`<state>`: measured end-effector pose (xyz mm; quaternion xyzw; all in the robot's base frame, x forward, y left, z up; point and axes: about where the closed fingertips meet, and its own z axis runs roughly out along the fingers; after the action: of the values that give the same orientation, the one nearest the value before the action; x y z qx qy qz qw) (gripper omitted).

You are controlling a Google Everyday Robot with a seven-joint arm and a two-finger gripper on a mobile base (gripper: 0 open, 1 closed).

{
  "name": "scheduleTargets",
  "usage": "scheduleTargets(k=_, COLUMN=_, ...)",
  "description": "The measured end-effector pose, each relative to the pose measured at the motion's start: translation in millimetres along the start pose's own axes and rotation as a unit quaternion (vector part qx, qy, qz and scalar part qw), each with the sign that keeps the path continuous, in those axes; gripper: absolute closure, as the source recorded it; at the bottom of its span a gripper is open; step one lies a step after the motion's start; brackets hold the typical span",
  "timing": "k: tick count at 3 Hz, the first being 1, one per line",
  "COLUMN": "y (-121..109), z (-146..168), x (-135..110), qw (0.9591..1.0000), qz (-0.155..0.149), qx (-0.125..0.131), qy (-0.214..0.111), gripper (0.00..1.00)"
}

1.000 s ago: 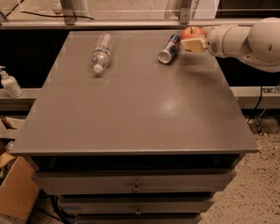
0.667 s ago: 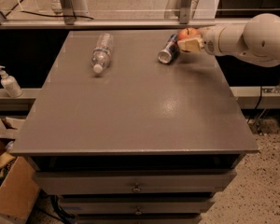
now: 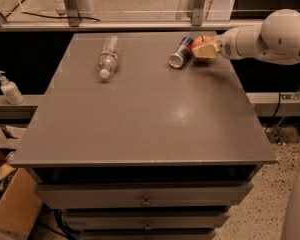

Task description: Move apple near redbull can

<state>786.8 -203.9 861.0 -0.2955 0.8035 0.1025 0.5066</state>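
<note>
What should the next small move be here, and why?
Probably lower slightly and release: the gripper holds the apple right beside the redbull can, which lies on its side, so the apple looks near enough already.

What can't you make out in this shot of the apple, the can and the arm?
- Camera view, apple: lower part covered by the gripper, shut on it at the far right of the table.
- Whether the apple touches the redbull can: too close to tell.
- Arm: cut off by the right edge.
- Water bottle: label too small to read.
</note>
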Motion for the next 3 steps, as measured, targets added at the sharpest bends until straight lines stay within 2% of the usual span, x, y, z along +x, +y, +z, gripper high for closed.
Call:
scheduleTargets(k=1, y=-3.5, z=1.7, x=6.6, qw=0.9997, qz=0.016, qx=-0.001, qy=0.019, gripper=0.82)
scheduleTargets(k=3, y=-5.4, z=1.8, x=12.0, qw=0.9989, qz=0.033, qx=-0.001, qy=0.032, gripper=0.36)
